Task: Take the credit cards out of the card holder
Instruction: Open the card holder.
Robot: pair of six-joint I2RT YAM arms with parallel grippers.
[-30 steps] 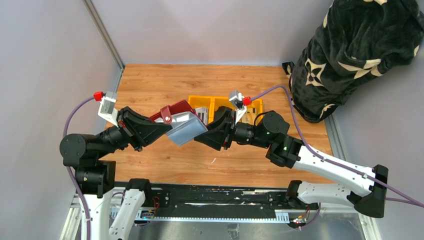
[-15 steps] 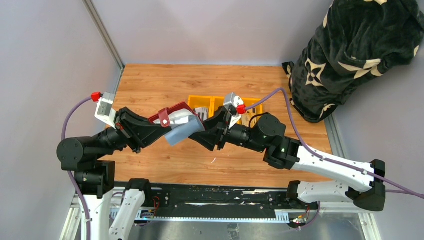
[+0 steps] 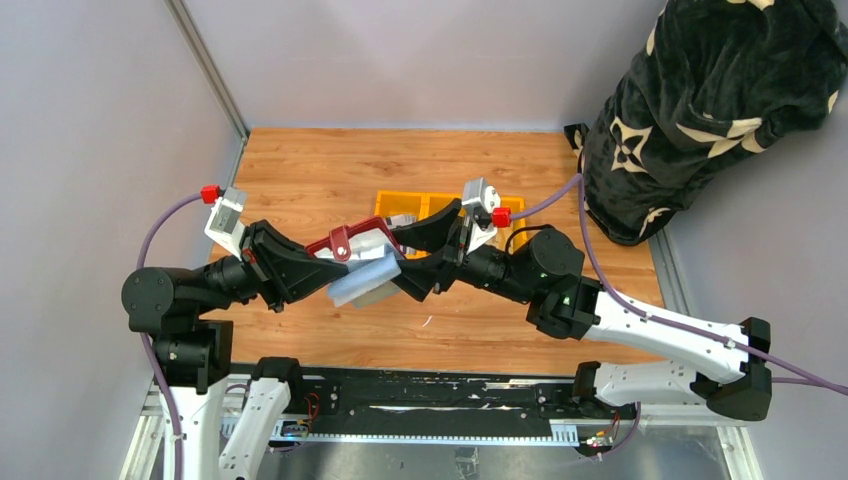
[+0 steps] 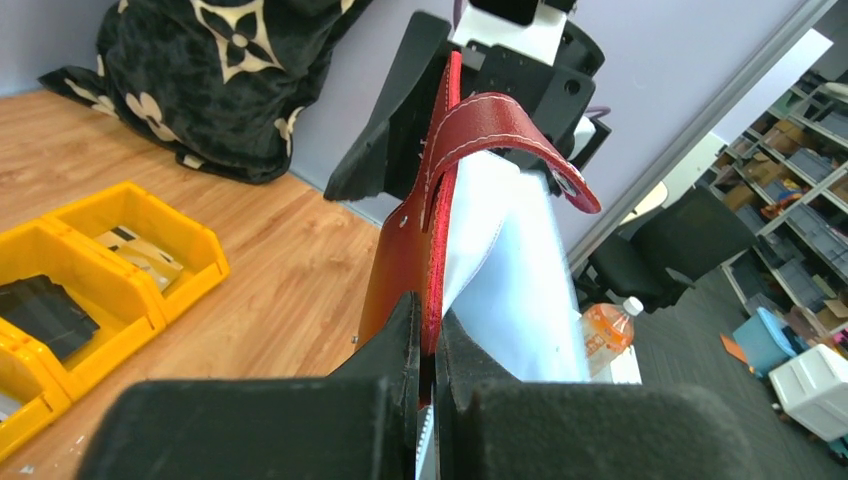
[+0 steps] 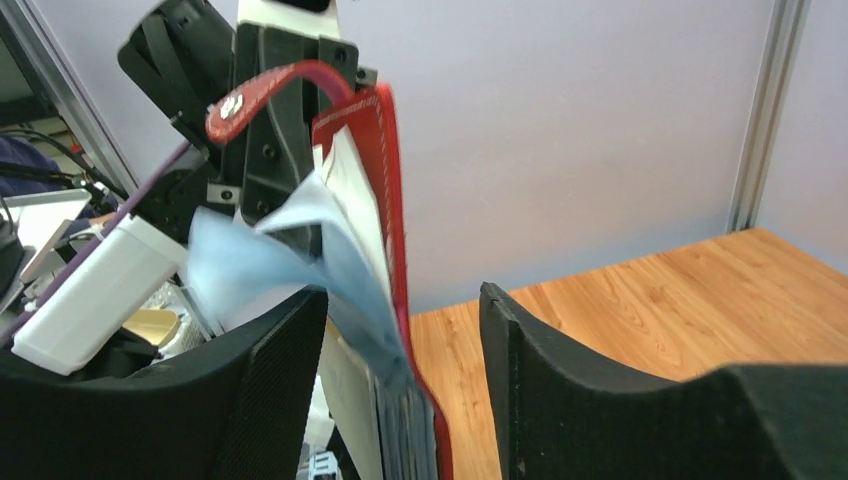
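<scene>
The dark red card holder (image 3: 352, 241) hangs in the air above the table, and my left gripper (image 3: 312, 266) is shut on its red cover. In the left wrist view the cover (image 4: 412, 230) is pinched between the fingertips of the left gripper (image 4: 428, 322), with the pale sleeves (image 4: 505, 270) fanning to the right. My right gripper (image 3: 408, 255) is open and straddles the holder's far end. In the right wrist view the red cover (image 5: 387, 200) and blue-grey sleeves (image 5: 300, 250) stand between the spread fingers of the right gripper (image 5: 402, 295). Credit cards (image 4: 140, 255) lie in the yellow bin.
The yellow three-part bin (image 3: 440, 197) sits on the wooden table (image 3: 330, 170) behind the grippers, and a black item (image 4: 40, 312) lies in its middle part. A black patterned blanket bundle (image 3: 710, 100) stands at the back right. Grey walls close in the left and back.
My right gripper has opened wider and now straddles the holder. The holder has tilted flatter and the blue-grey sleeves have swung lower. The left grip is unchanged.
</scene>
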